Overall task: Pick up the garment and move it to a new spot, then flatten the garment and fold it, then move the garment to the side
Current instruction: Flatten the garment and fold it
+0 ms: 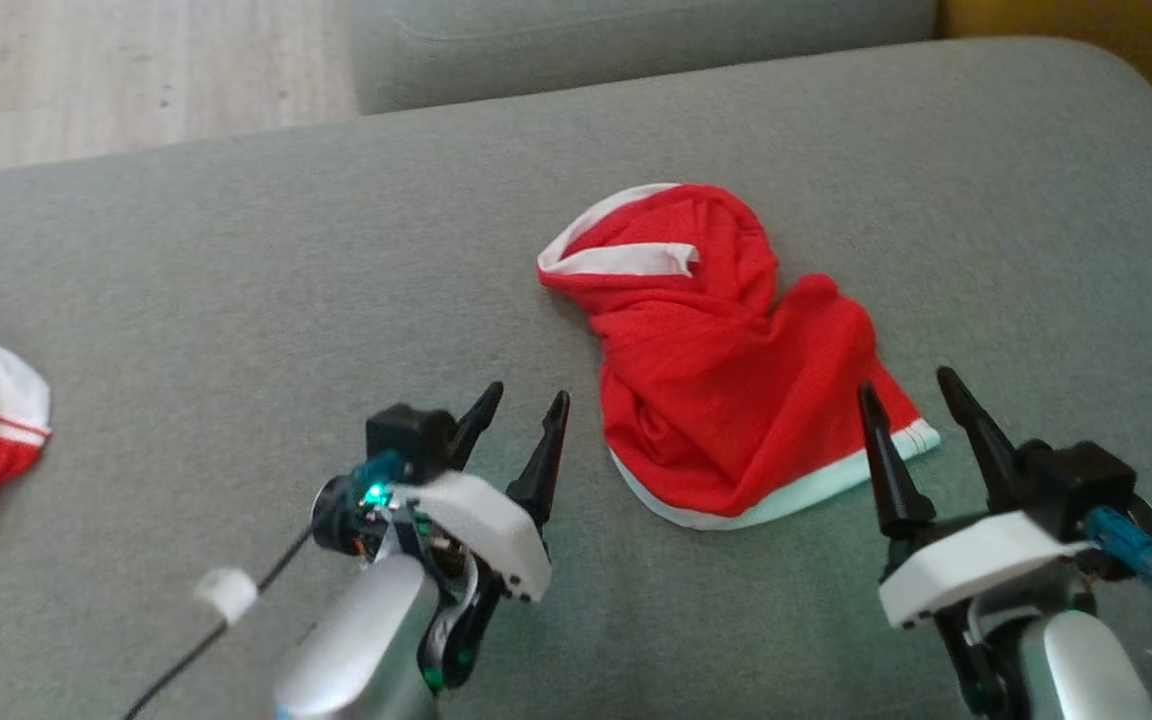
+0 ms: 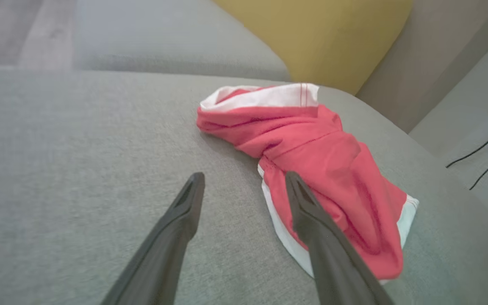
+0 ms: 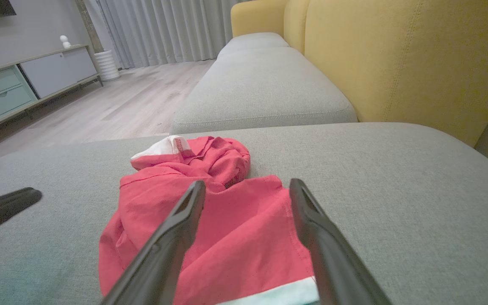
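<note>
Now my left tool (image 1: 528, 393) and right tool (image 1: 907, 381) both stand spread and empty, flanking the near edge of the crumpled red garment (image 1: 726, 380) on the grey sofa cushion (image 1: 236, 300). Best to pinch its white hem (image 1: 736, 512) at the corners and lift evenly.

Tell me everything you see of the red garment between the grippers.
The red garment is thin, jersey-like fabric with white trim bands, crumpled and twisted into an unfolded heap on the grey sofa cushion. One white-edged opening lies at its far end, a white hem nearest the robot. The open right gripper hangs over that hem; contact is unclear.
</note>
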`<state>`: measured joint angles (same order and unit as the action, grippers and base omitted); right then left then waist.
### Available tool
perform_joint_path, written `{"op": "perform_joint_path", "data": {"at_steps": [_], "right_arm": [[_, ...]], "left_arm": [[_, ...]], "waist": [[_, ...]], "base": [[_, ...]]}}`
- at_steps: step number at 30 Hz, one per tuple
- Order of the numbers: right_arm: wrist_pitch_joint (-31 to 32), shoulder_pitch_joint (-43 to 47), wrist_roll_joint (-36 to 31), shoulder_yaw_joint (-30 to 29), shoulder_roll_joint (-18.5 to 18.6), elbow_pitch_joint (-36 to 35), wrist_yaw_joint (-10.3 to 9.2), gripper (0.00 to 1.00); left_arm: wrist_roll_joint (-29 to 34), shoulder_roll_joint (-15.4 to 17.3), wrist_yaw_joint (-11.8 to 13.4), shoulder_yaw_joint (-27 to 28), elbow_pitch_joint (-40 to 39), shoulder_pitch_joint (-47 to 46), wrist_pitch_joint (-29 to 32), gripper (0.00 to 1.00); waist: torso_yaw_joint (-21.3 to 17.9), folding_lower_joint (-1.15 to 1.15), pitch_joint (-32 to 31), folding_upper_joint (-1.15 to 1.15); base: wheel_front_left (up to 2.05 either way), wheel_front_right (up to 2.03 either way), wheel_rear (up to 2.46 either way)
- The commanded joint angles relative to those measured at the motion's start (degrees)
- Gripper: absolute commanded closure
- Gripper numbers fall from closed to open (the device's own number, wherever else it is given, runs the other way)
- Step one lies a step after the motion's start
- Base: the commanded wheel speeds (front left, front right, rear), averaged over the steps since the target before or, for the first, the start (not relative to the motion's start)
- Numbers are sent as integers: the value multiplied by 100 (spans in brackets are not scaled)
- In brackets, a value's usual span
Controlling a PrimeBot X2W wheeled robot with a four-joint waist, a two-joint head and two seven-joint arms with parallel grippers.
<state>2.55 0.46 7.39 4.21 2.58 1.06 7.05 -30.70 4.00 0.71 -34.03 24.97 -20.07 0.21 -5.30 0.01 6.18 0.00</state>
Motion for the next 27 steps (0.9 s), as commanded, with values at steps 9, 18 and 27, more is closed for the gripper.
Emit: {"op": "perform_joint_path", "data": {"at_steps": [9, 18, 27], "right_arm": [[-45, -444, 96, 377, 30, -176, 44, 0], [-123, -532, 197, 497, 30, -79, 44, 0], [-151, -561, 231, 411, 30, -75, 44, 0]], "left_arm": [[-1492, -110, -145, -419, 710, -955, 711, 0], [-2557, -112, 166, -1314, 924, -1414, 686, 0], [-2680, -112, 602, -1672, 1560, -1805, 167, 100]], "waist": [[-494, -1, 278, 0], [-668, -1, 345, 0], [-536, -1, 398, 0]], "base": [[0, 0, 0], [0, 0, 0], [0, 0, 0]]}}
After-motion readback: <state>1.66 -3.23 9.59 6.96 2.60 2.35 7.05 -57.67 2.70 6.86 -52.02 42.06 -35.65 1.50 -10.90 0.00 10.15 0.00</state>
